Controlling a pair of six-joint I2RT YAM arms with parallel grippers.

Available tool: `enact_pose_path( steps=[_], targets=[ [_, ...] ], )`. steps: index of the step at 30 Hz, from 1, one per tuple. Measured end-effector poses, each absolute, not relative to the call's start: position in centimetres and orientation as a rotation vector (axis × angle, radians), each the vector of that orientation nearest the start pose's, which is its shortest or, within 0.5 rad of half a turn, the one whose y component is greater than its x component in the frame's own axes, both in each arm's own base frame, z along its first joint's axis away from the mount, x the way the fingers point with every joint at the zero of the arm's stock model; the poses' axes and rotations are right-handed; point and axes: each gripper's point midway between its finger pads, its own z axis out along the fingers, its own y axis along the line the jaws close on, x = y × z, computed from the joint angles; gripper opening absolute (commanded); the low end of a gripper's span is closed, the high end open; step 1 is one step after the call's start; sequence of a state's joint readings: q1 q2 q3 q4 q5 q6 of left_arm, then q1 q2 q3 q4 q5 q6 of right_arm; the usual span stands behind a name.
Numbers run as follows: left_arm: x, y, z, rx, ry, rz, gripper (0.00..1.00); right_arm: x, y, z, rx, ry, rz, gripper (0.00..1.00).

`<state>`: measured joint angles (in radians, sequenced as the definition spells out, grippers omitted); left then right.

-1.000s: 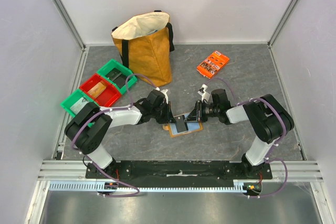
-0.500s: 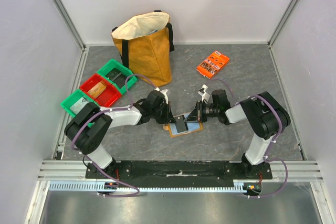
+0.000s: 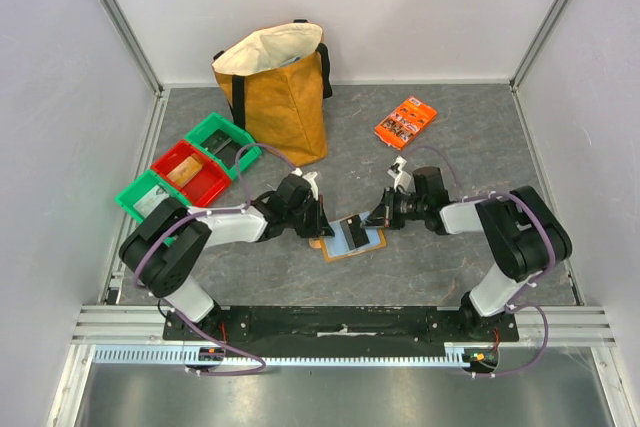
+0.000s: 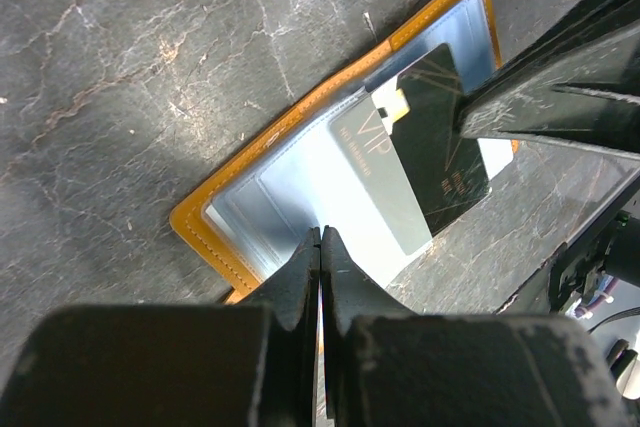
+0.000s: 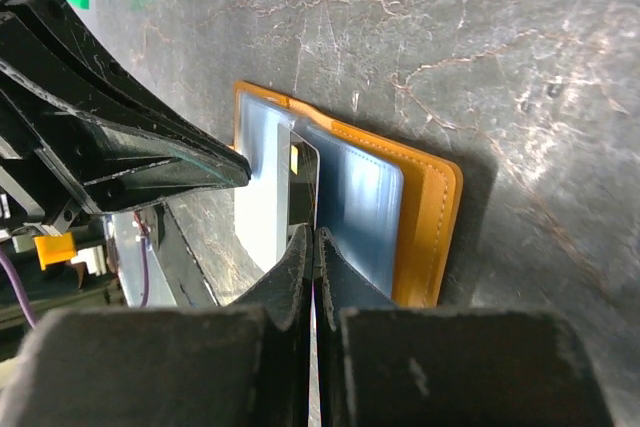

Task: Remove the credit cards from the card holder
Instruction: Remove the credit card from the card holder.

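The tan card holder (image 3: 348,246) lies open on the grey table (image 3: 470,147), right between the two arms, with its blue-grey pockets facing up. The left gripper (image 4: 320,247) has its fingers squeezed together at the holder's near edge; can't tell if it's actually pinching the pocket. The right gripper (image 5: 313,247) is clamped on the black credit card (image 4: 450,147), which pokes partway out next to a silver VIP card (image 4: 375,177).

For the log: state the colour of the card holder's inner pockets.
The pockets are pale blue-grey; the left wrist view shows them best.
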<state>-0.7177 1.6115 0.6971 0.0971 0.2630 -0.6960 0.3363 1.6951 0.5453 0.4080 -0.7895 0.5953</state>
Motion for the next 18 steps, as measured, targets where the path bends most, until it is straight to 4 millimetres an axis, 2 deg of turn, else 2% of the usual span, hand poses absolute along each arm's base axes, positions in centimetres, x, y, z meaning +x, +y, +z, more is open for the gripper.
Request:
enact_pose_path(
  steps=[5,6,10,14,15,18],
  targets=[
    [22.7,-29.1,2.7,0.160,2.575,-0.914,0.02,25.5,22.8,3.9,-0.138,2.426,1.272,0.00],
    [22.6,-29.0,2.7,0.156,2.576,-0.906,0.05,25.6,22.6,4.2,-0.140,2.421,1.247,0.00],
    [22.4,-28.3,3.2,0.163,2.572,-0.877,0.31,25.8,21.9,5.7,-0.161,2.386,1.174,0.00],
    [23.0,-28.2,5.7,0.226,2.478,-0.883,0.71,25.8,21.4,7.3,-0.190,2.356,1.124,0.00],
    [23.2,-28.2,6.7,0.251,2.442,-0.888,0.77,25.8,21.3,7.9,-0.202,2.344,1.114,0.00],
    [23.9,-28.6,9.6,0.346,2.324,-0.900,0.81,25.9,21.2,9.5,-0.237,2.306,1.100,0.00]
  ],
)
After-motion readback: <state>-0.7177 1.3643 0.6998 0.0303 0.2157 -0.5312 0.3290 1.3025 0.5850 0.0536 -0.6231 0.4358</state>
